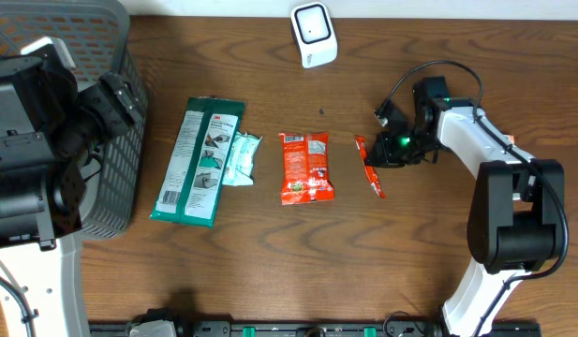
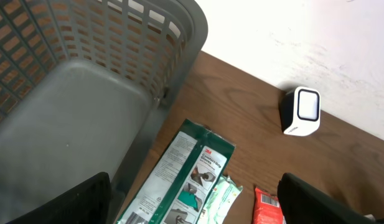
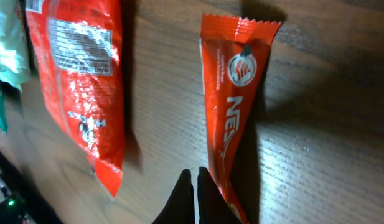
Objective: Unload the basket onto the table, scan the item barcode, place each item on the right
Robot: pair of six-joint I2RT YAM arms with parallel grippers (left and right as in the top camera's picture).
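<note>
- Red film stick sachet (image 3: pixel 232 118): slim, with white "NES…" lettering, a round emblem and a serrated seal at the far end. No barcode shows on the upward face.
- Location: flat on the wooden worktop (image 1: pixel 270 271), just right of a wider red snack pouch (image 1: pixel 305 167) and not touching it. The white scanner (image 1: pixel 313 34) stands well apart.
- Handling, as judged: very light, soft and crinkly, with slippery film. It lies too flat for an easy pinch. The best hold is a sealed end, leaving the printed faces clear.
- Right gripper (image 3: pixel 195 190): jaws closed at the sachet's middle; whether any film is nipped cannot be told.
- Left gripper (image 2: pixel 192 211): jaws wide apart and empty, near the grey basket (image 2: pixel 86 93).
</note>
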